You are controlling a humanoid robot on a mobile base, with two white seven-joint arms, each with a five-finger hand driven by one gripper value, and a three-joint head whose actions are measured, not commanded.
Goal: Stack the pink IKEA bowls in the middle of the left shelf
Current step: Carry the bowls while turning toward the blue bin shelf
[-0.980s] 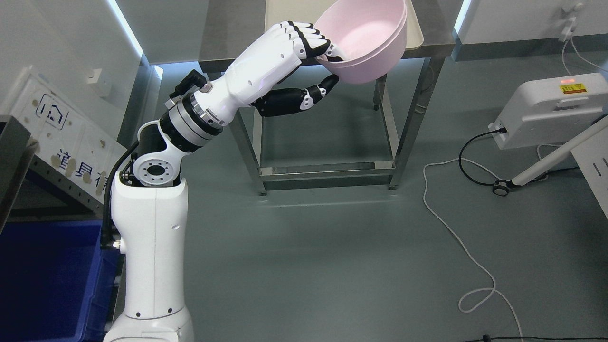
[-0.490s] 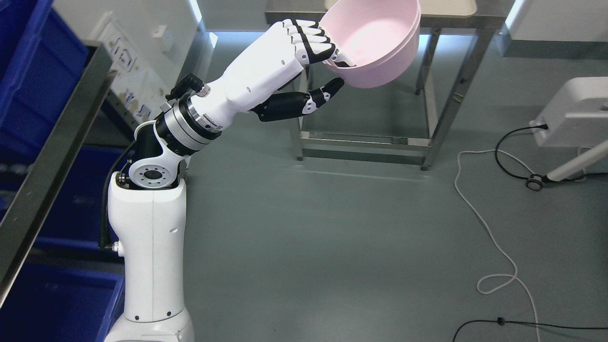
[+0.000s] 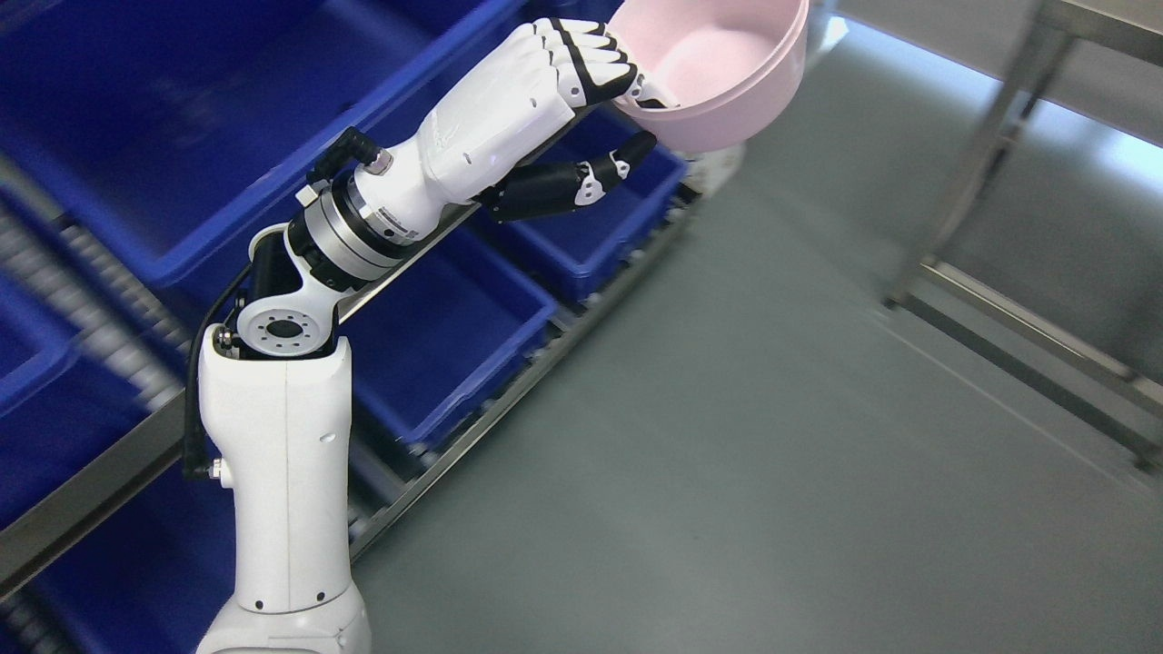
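Observation:
My left hand (image 3: 627, 109) is shut on the rim of a pink bowl (image 3: 727, 73) and holds it up in the air at the top of the head view. Its fingers (image 3: 591, 59) curl over the rim from inside and the black thumb (image 3: 627, 154) sits under the bowl's wall. The bowl looks like two nested bowls, tilted with the opening toward me. It hangs over the right end of a shelf of blue bins (image 3: 427, 327). The right arm is out of view.
A metal rack (image 3: 91, 490) with several blue bins (image 3: 182, 118) on two levels fills the left half. Grey floor (image 3: 727, 436) lies to the right. A steel table's legs (image 3: 990, 154) stand at the far right.
The whole picture has swung left, so the camera has turned: the steel table slid to the right edge and the blue bin rack came into view. The hand still holds the bowl the same way.

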